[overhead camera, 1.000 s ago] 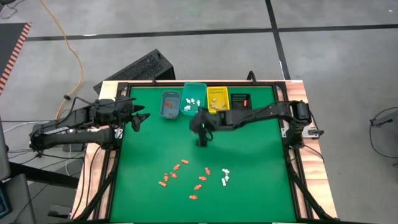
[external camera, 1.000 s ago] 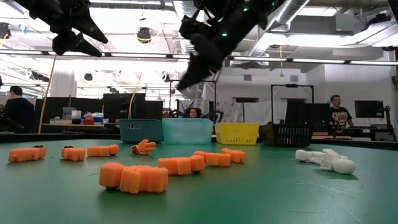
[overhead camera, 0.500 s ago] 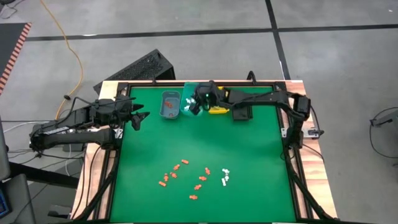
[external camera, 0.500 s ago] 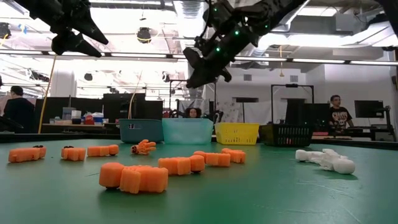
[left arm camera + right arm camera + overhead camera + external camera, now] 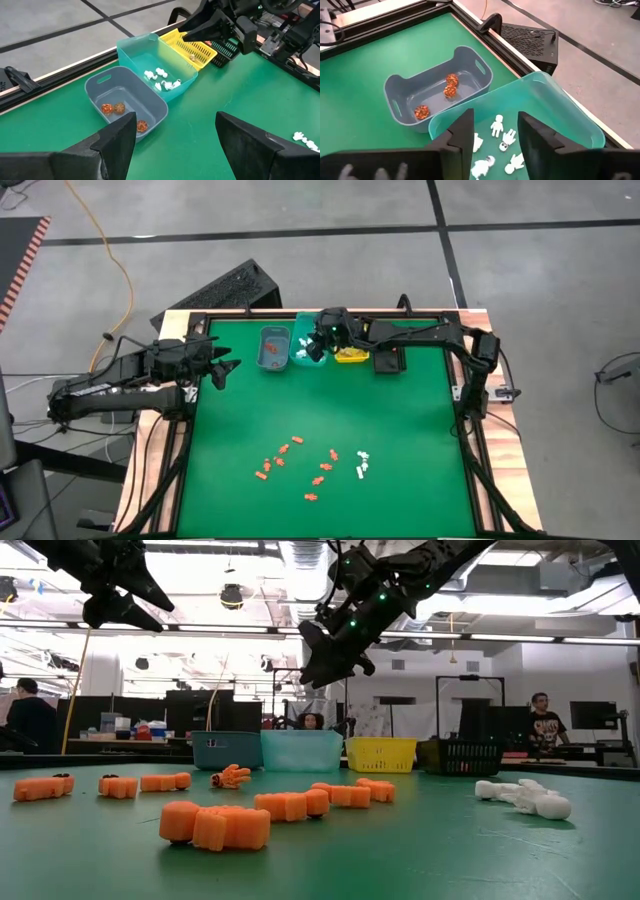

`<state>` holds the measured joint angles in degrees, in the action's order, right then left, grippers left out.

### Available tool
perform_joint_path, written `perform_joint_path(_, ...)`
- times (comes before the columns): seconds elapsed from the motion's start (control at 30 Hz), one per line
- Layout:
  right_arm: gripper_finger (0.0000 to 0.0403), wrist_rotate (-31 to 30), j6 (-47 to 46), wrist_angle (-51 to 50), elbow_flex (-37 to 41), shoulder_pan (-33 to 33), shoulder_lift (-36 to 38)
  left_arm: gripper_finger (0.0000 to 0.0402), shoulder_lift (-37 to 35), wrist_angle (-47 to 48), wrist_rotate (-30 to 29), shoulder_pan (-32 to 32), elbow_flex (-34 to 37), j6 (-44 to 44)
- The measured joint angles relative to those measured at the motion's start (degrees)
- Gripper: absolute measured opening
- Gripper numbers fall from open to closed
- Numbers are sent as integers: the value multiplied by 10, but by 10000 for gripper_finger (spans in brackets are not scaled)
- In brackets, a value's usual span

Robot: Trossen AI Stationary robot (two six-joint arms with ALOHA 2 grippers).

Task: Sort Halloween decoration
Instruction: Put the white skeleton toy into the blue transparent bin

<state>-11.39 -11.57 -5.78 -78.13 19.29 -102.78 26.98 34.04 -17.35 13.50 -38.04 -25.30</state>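
**Right gripper over the teal bin at the drop-off of a white figurine**

The right gripper (image 5: 320,345) hangs above the teal bin (image 5: 303,338) at the table's far edge. In the right wrist view its two fingers (image 5: 461,134) stand parted with nothing between them, directly over a small heap of white figurines (image 5: 503,140) on the bin floor. The step in hand appears to be the release of a white piece into this bin; which of the pieces below was carried cannot be told. The left gripper (image 5: 222,370) waits with jaws wide, near the table's left edge and clear of the bins.

Just beside the teal bin stands the blue-grey bin (image 5: 273,349), holding three round orange pieces (image 5: 451,85). On the teal bin's other side are the yellow bin (image 5: 350,332) and then the black bin (image 5: 386,340).

The unsorted Halloween decoration (image 5: 318,470) lies well apart from the bins, on the near half of the green table (image 5: 410,430): a loose band of orange figurines (image 5: 278,460) and, at its right end, a few white figurines close together (image 5: 362,464). In the low view the orange pieces lie flat, with long axes mostly across the picture; the white one (image 5: 525,796) also lies flat, its head end probably toward the left.

The next move calls for travel back to the scatter, and a descent with fingers set across the chosen piece's long axis.
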Motion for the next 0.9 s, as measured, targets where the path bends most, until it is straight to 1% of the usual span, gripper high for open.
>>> perform_joint_path(0.07,157,24,1,-3,0,-1,0,261,0,0,0,0,0,0)
perform_joint_path(0.17,161,83,8,-28,0,-6,0,261,0,0,0,0,0,-3)
perform_joint_path(0.27,158,138,8,-79,0,-21,0,261,0,1,0,0,0,-4)
perform_joint_path(0.33,154,161,5,-124,0,-37,0,261,0,1,0,0,0,-4)
perform_joint_path(0.5,145,173,-5,-240,0,-97,0,261,0,1,0,0,0,-4)
perform_joint_path(0.67,142,176,-77,-348,0,-166,0,261,0,1,0,0,0,-4)
perform_joint_path(0.77,142,175,-120,-383,0,-209,1,261,0,1,0,0,0,-4)
perform_joint_path(0.9,142,175,-169,-400,0,-269,1,261,0,1,0,0,0,-5)
